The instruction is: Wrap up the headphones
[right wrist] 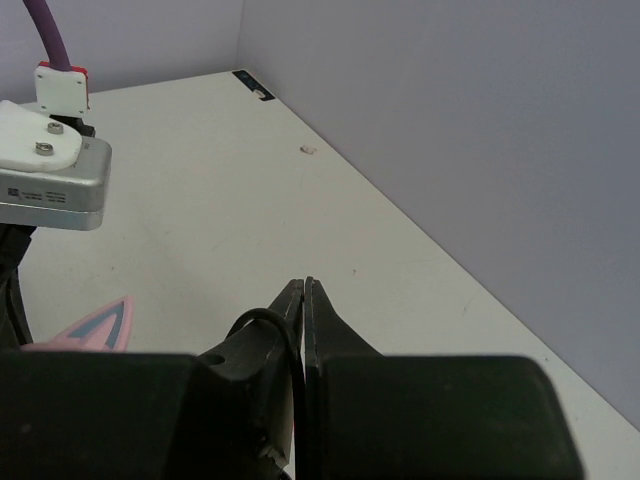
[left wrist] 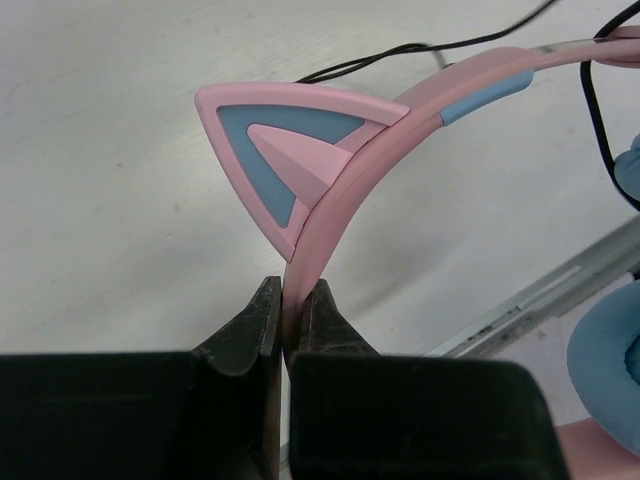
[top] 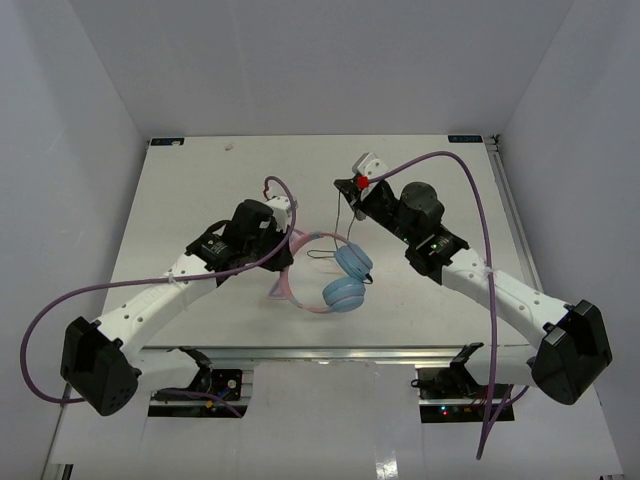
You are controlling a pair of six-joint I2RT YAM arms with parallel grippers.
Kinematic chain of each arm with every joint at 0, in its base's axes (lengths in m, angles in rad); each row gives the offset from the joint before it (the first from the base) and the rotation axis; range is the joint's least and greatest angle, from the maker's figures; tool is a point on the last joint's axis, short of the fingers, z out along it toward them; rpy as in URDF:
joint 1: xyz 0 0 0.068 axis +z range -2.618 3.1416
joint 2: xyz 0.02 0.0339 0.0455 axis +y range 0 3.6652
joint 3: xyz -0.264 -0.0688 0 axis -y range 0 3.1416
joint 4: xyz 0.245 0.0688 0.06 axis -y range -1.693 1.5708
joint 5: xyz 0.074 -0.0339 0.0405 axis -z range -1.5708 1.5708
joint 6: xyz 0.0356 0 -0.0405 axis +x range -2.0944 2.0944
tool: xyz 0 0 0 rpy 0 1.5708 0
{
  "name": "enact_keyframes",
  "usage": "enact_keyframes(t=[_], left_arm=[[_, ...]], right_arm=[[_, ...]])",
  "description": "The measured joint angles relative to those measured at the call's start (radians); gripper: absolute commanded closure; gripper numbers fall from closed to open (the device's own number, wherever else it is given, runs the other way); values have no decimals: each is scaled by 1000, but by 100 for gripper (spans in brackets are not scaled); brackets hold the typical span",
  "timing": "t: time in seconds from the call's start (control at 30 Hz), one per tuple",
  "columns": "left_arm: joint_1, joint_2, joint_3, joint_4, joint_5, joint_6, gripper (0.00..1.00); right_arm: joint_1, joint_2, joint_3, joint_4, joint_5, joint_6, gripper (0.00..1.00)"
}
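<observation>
White table (top: pixel 200 200), pale walls (top: pixel 320 60); headphones (top: pixel 343 294) showed blue cups (top: pixel 352 261), left gripper (left wrist: pixel 288 320) clamped their pink cat-eared headband (left wrist: pixel 400 120), right gripper (right wrist: pixel 304 300) pinched their black cord (top: pixel 337 215).

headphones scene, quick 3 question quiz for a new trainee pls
1. True or false: the left gripper hangs open, holding nothing.
2. What is the right gripper shut on? A) the thin black cord B) a purple cable C) a cat ear
3. In the top view, how many light blue ear cups show?

Key: 1 false, it is shut on the pink headband. 2 A. 3 two.
</observation>
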Motion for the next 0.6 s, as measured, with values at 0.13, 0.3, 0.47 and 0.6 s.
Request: enact_keyframes(t=[0.13,0.3,0.47,0.6], left_arm=[[-8,29,1,-43,-145,0,100],[-9,63,27,-103,-317,-18,100],[-11,103,96,-143,-451,-44,100],[-11,129,139,-176,-557,-60,100]], right_arm=[[0,-16,14,-86,20,7,92],[0,-42,56,-214,33,26,92],[-3,-54,71,-305,-62,74,92],[-6,-54,71,-340,-236,136,92]])
